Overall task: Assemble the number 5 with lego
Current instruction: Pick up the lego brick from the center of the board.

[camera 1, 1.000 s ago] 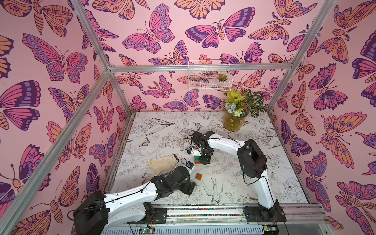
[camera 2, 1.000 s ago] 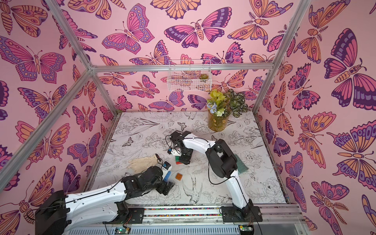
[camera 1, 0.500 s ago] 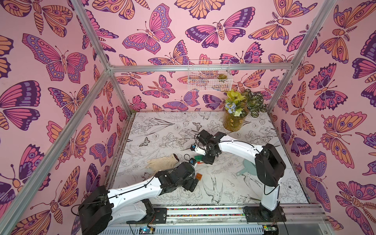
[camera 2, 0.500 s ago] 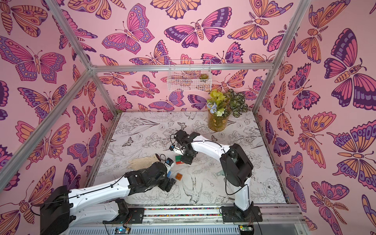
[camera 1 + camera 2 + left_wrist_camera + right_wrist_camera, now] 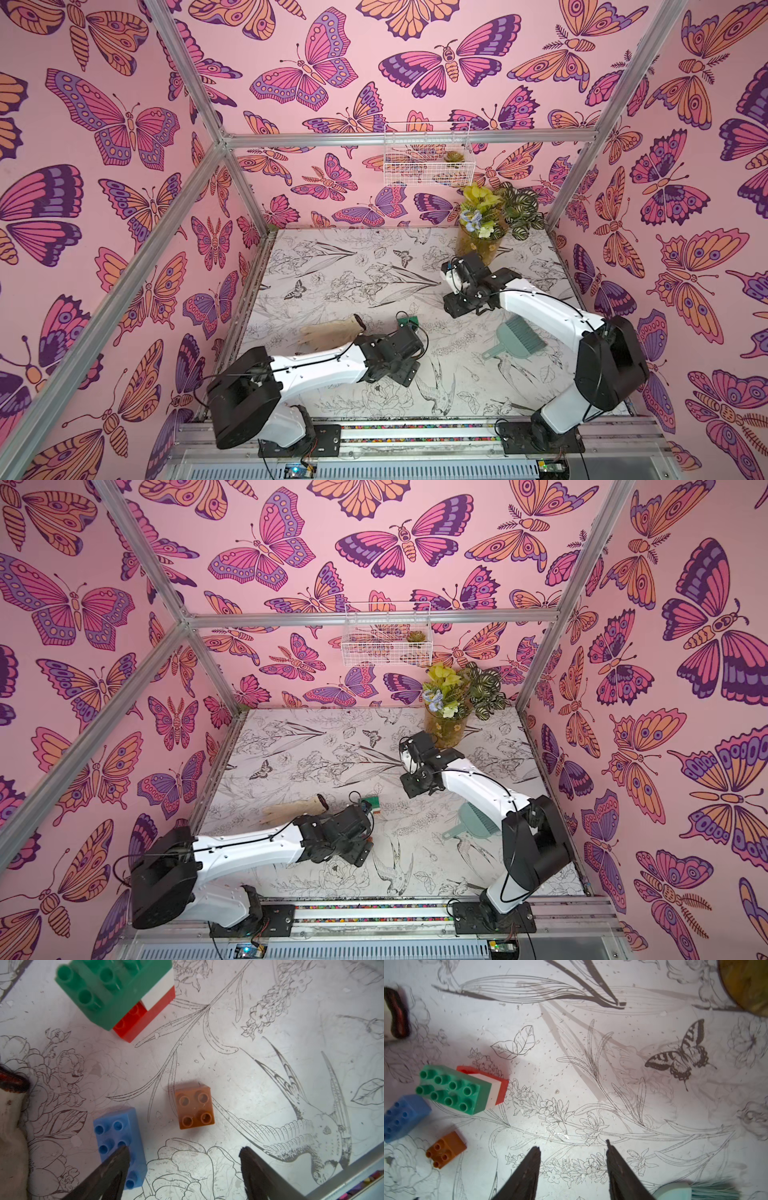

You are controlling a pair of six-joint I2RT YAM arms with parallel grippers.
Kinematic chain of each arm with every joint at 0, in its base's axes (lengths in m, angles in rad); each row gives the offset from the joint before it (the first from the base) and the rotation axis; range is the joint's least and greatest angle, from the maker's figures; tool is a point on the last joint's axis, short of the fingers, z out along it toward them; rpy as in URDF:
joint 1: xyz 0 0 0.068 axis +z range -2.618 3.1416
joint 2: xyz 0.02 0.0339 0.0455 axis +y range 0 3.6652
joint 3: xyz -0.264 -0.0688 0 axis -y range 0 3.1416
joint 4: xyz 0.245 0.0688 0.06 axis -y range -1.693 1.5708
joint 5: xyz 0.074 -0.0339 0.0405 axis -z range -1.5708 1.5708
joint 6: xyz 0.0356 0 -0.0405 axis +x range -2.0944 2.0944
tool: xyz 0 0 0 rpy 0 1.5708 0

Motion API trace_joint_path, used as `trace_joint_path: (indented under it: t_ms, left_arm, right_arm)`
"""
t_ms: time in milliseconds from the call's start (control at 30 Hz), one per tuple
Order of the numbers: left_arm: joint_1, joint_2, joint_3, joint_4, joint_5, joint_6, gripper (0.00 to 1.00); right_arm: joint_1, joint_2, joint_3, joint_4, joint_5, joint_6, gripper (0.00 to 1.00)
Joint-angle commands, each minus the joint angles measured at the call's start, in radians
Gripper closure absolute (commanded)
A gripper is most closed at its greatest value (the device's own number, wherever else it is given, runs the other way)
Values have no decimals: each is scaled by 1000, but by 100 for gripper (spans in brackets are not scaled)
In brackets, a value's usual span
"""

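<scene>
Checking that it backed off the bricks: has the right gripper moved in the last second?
Yes. In both top views the right gripper has pulled away from the green-white-red brick stack toward the flower vase, jaws open and empty.

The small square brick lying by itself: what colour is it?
The small square brick is brown-orange, clearest in the left wrist view.

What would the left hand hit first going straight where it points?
The left hand would likely meet the brown brick, lying ahead between its open fingers; one finger overlaps the blue brick, but depth is unclear.
</scene>
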Motion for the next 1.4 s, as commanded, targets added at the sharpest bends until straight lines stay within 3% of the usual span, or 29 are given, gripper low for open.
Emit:
trace_joint_path:
  t_ms: [0, 767, 1167, 1367]
  left_arm:
    - [-8, 48, 51, -85, -37, -60, 23]
    - [-8, 280, 229, -172, -14, -98, 46]
    - [10, 324, 260, -209, 4, -116, 63]
    - [16, 303, 273, -245, 4, -133, 73]
  right_arm:
    - [-29, -46, -37, 39, -97, 147, 47]
    - [-81, -111, -107, 14, -83, 124, 49]
    - [-98, -118, -122, 11, -102, 120, 49]
    - [-99, -113, -159, 61, -184, 174, 49]
